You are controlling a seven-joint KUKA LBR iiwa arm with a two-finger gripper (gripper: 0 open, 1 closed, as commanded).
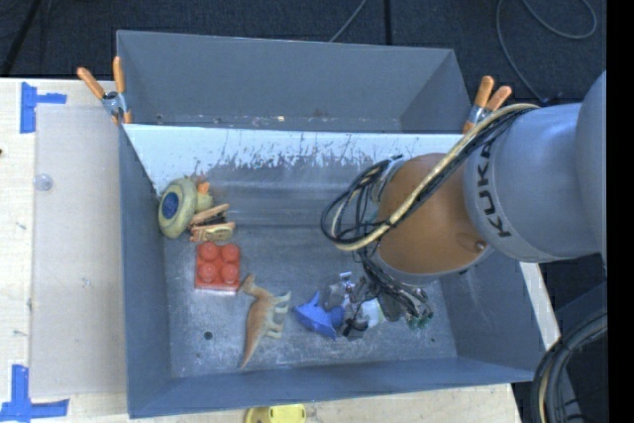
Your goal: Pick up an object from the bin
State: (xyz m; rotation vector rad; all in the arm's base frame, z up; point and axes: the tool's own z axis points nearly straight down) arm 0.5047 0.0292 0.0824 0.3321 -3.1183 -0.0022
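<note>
Down on the floor of the grey bin (287,84), toward its front right, the claw (349,308) sits low, just beside a small blue angular piece (314,318). The claw's tip appears to touch that piece's right end. Whether the claw is open or closed I cannot tell, as its parts merge with dark cables and bits of metal there. The arm (540,183) reaches in from the right, with an orange cover (421,228) at its wrist and looped black and yellow cables (362,208) hanging beside it.

Left of the blue piece, close by, lies a tan dinosaur (260,317), its head toward the bin's middle. Above it sits a red studded brick (218,266). Farther back on the left rests a round green and yellow toy (178,208) with a blue centre, and a small tan-orange piece (212,231) lies against it.
</note>
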